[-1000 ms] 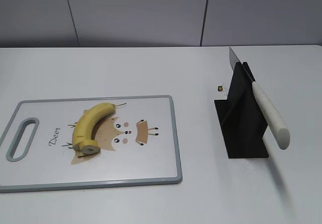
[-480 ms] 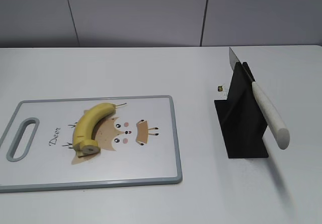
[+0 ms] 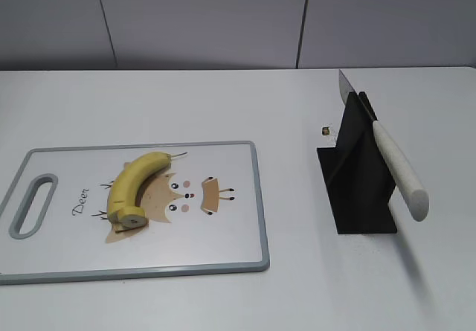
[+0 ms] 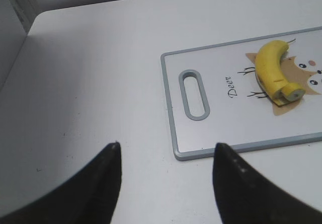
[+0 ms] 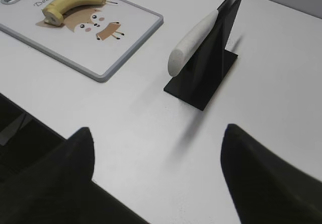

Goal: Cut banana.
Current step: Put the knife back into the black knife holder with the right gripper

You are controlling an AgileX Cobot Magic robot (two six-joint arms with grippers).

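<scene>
The yellow curved banana lies on a white cutting board with a grey rim, its flat cut end toward the front. It also shows in the left wrist view and the right wrist view. A knife with a white handle rests slanted in a black stand; the right wrist view shows the knife handle. My left gripper is open and empty, over bare table left of the board. My right gripper is open and empty, in front of the stand. Neither gripper shows in the exterior view.
The board has a handle slot at its left end and a cartoon deer print. A tiny dark speck lies on the table behind the stand. The table's front edge runs close under my right gripper.
</scene>
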